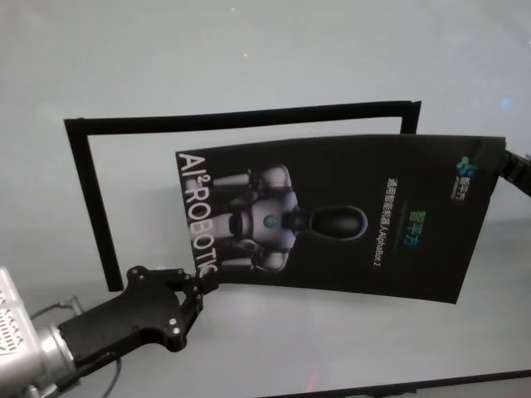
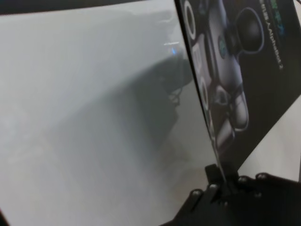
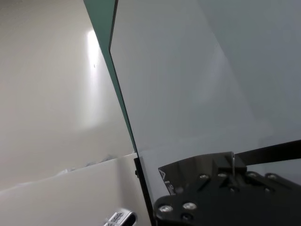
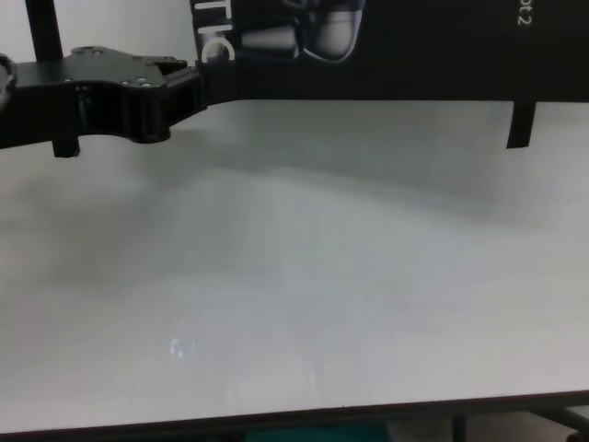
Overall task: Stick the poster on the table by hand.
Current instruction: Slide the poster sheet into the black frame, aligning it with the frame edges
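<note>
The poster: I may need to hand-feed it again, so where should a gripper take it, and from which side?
By a corner edge, coming in sideways with the jaws across the thin sheet. The poster hangs above the table, pinched at opposite corners: the left gripper at its near left corner, the right gripper at its far right corner. Thin and bowing, it offers only edges.
</note>
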